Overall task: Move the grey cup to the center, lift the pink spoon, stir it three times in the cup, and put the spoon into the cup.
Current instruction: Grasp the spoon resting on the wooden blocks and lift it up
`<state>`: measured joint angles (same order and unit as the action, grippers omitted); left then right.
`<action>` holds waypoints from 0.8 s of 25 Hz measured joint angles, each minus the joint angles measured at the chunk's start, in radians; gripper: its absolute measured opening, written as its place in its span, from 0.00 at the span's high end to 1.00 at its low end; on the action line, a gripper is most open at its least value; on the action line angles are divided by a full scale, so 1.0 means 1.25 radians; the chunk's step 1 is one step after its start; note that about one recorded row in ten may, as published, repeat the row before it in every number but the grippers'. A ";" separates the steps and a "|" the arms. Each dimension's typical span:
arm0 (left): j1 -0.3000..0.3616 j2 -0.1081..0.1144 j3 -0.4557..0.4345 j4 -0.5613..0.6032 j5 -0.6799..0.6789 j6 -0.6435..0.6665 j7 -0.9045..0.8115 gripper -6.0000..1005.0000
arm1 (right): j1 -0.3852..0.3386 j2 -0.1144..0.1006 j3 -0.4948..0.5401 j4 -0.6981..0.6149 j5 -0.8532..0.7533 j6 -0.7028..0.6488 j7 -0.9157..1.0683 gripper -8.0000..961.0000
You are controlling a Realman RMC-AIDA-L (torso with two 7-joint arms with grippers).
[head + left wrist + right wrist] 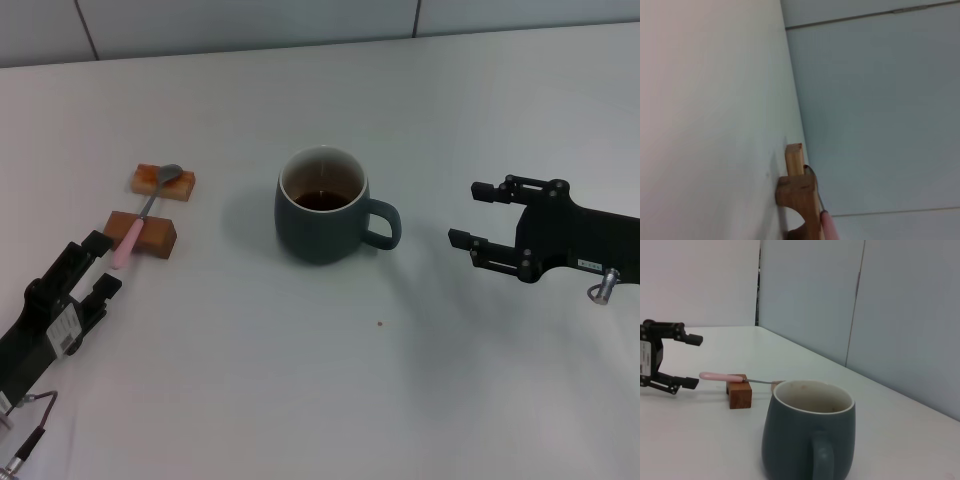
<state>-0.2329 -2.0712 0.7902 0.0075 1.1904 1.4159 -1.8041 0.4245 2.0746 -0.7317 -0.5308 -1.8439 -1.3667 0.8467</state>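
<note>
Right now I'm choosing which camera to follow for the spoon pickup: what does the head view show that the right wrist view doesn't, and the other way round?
Only the head view shows the right gripper, open beside the grey cup's handle, the dark liquid in the cup, and the far brown block under the spoon's bowl. The right wrist view shows more of the wall panels behind. Both show the grey cup, the pink spoon resting across the near brown block, and the open left gripper at its handle end.

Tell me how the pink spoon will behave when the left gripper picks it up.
The pink spoon looks thin and rigid, so probably light. It bridges two wooden blocks, off the table, leaving room for fingers underneath. Its slim, smooth handle may pivot or slip in the left gripper, which is open beside it.
</note>
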 joint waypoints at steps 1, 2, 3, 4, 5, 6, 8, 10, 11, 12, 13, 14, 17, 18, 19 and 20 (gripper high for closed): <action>0.000 0.000 0.000 0.000 0.000 0.000 0.000 0.17 | 0.000 0.000 0.000 0.000 0.000 0.000 0.000 0.33; -0.002 0.000 -0.003 -0.002 0.000 -0.003 -0.004 0.17 | 0.000 0.000 0.000 0.000 0.000 0.000 0.000 0.33; -0.003 0.000 -0.006 -0.006 0.000 -0.005 -0.009 0.17 | 0.000 0.000 0.000 0.000 0.000 0.000 0.000 0.33; -0.004 0.000 -0.010 -0.008 0.000 -0.006 -0.011 0.17 | 0.000 0.000 0.000 0.000 0.000 0.000 0.000 0.33; -0.005 0.000 -0.013 -0.009 0.000 -0.007 -0.015 0.17 | 0.000 0.000 0.000 0.000 0.000 0.000 0.000 0.33; -0.009 0.000 -0.015 -0.009 0.000 -0.007 -0.026 0.17 | 0.000 0.000 0.000 0.000 0.000 0.000 0.000 0.33; -0.012 -0.001 -0.017 -0.011 0.000 -0.008 -0.030 0.17 | 0.001 0.001 0.000 0.000 0.000 0.000 0.000 0.33; -0.015 -0.002 -0.019 -0.015 0.000 -0.008 -0.031 0.17 | 0.001 0.001 0.000 0.000 0.000 0.000 0.000 0.33; -0.017 -0.002 -0.021 -0.018 0.000 -0.008 -0.032 0.17 | 0.001 0.001 0.000 0.000 0.000 0.000 0.000 0.33; -0.024 -0.002 -0.026 -0.026 0.000 -0.008 -0.032 0.17 | 0.002 0.001 0.000 0.000 0.000 0.000 0.000 0.33; -0.024 -0.002 -0.026 -0.026 0.000 -0.008 -0.032 0.17 | 0.002 0.001 0.000 0.000 0.000 0.000 0.000 0.33; -0.027 -0.002 -0.026 -0.029 0.000 -0.008 -0.033 0.17 | 0.002 0.001 0.000 0.000 0.000 0.000 0.000 0.33; -0.033 -0.002 -0.030 -0.040 0.000 -0.013 -0.033 0.17 | 0.003 0.001 0.000 0.000 0.000 -0.001 0.000 0.33; -0.034 -0.002 -0.034 -0.044 0.000 -0.016 -0.033 0.17 | 0.003 0.001 0.000 0.000 0.000 -0.001 0.000 0.33; -0.035 -0.002 -0.038 -0.046 0.000 -0.018 -0.032 0.17 | 0.003 0.001 0.000 0.000 0.000 -0.001 0.000 0.33; -0.035 -0.002 -0.045 -0.047 0.000 -0.023 -0.032 0.17 | 0.003 0.001 0.000 0.000 0.000 -0.001 0.000 0.33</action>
<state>-0.2769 -2.0740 0.7340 -0.0510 1.1904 1.3874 -1.8437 0.4280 2.0755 -0.7314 -0.5307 -1.8439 -1.3680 0.8468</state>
